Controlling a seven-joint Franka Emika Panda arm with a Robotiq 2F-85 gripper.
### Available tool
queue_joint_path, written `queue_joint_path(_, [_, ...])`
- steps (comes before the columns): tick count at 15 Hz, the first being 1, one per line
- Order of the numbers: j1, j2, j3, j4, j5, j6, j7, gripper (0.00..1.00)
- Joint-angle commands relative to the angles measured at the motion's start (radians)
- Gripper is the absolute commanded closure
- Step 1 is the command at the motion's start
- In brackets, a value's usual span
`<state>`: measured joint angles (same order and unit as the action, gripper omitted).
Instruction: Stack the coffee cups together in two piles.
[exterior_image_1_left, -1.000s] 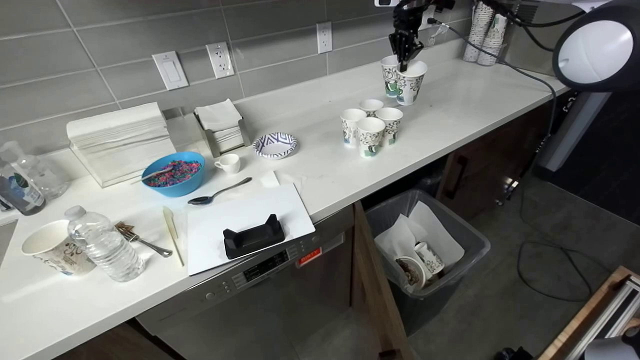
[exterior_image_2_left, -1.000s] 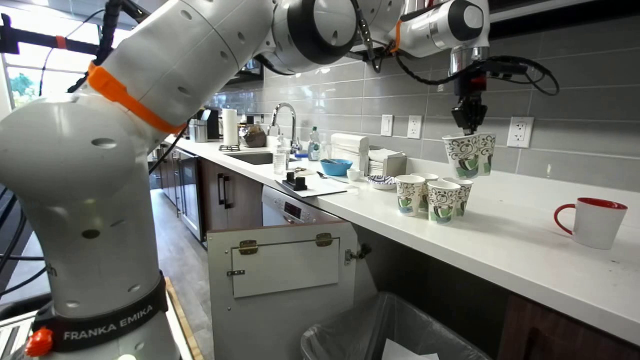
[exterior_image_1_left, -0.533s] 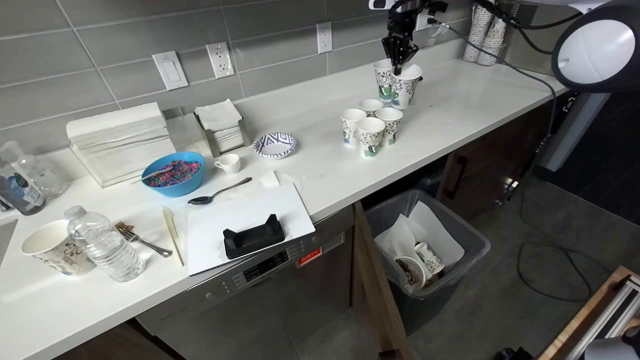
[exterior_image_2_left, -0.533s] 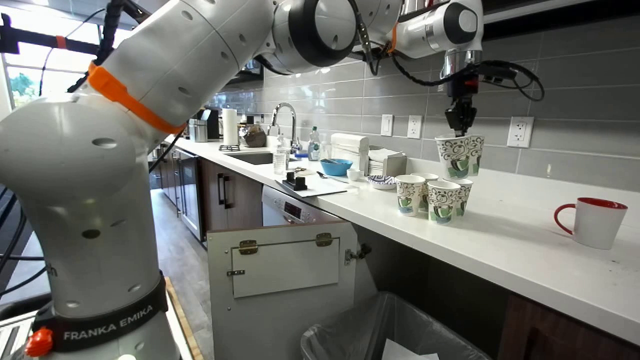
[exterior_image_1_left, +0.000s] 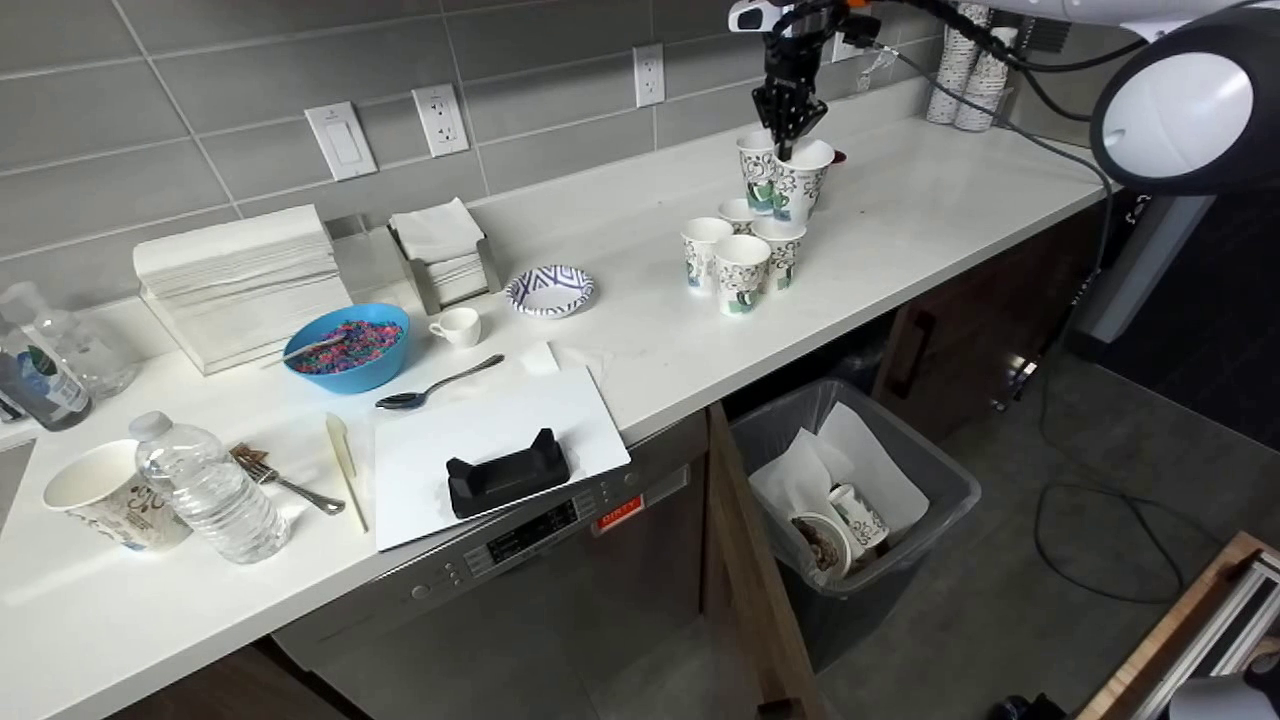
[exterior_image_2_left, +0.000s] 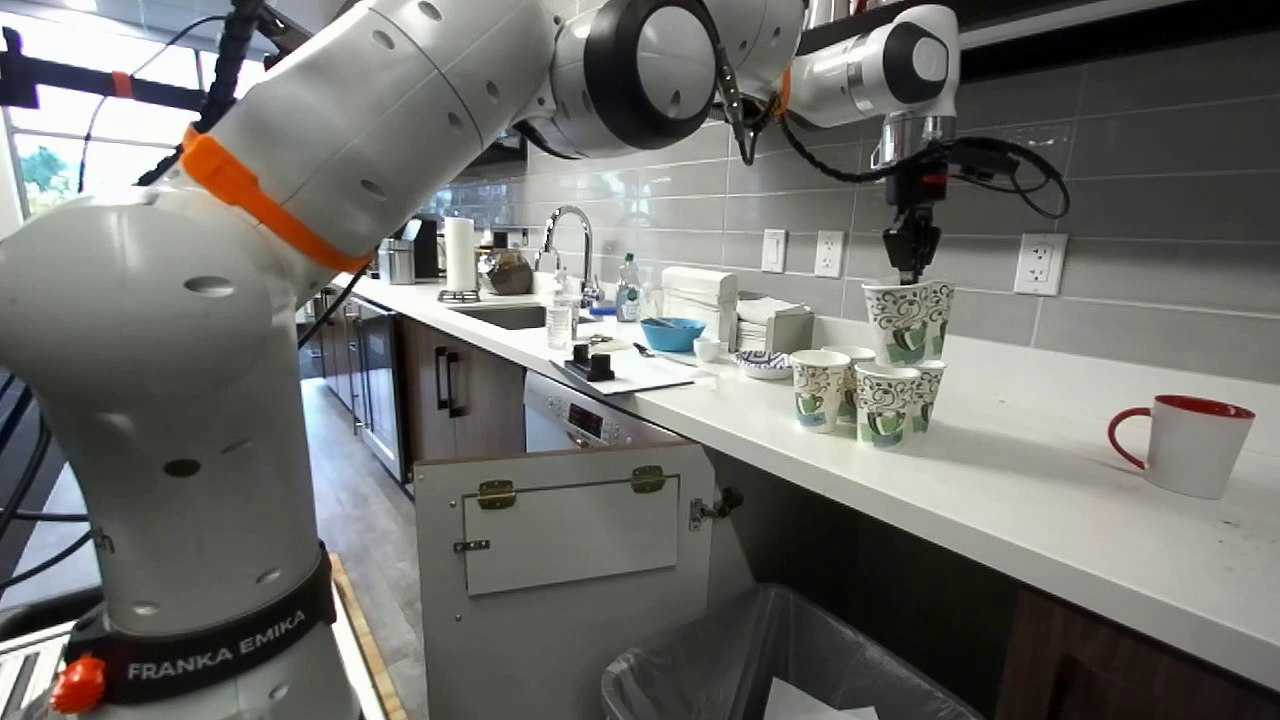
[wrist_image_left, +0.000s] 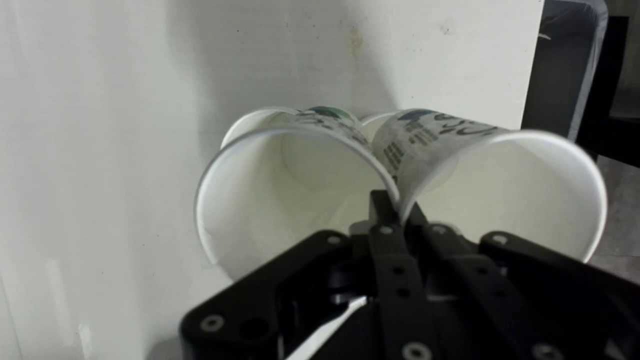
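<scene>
On the white surface (exterior_image_1_left: 640, 275), four coffee cups (exterior_image_1_left: 741, 278) stand upright, clustered.
In the air near the cluster's far side, two more coffee cups (exterior_image_1_left: 798, 195) hang side by side, their adjoining walls pinched by the end effector (wrist_image_left: 401, 209).

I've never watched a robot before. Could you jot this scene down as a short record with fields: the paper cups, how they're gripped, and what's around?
Held: two white tapered paper cups with green pictures, side by side
Grip: jaws shut on the cups' adjoining rims
Standing: four matching cups, upright, clustered lower down
Contact: cannot tell whether held cups touch standing ones
Surface: long white countertop along a grey tiled wall
Nearby: white tapered mug with red interior; round blue bowl holding pink and blue bits
</scene>
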<state>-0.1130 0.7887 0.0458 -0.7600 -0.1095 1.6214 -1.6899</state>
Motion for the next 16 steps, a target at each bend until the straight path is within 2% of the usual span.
queue_joint_path(1, [-0.011, 0.049, 0.014, 0.075, 0.020, -0.034, -0.039, 0.99])
queue_joint_path(10, [-0.004, 0.062, 0.037, 0.100, 0.019, -0.060, -0.050, 0.99])
queue_joint_path(16, [-0.005, 0.082, 0.039, 0.119, 0.016, -0.037, -0.044, 0.99])
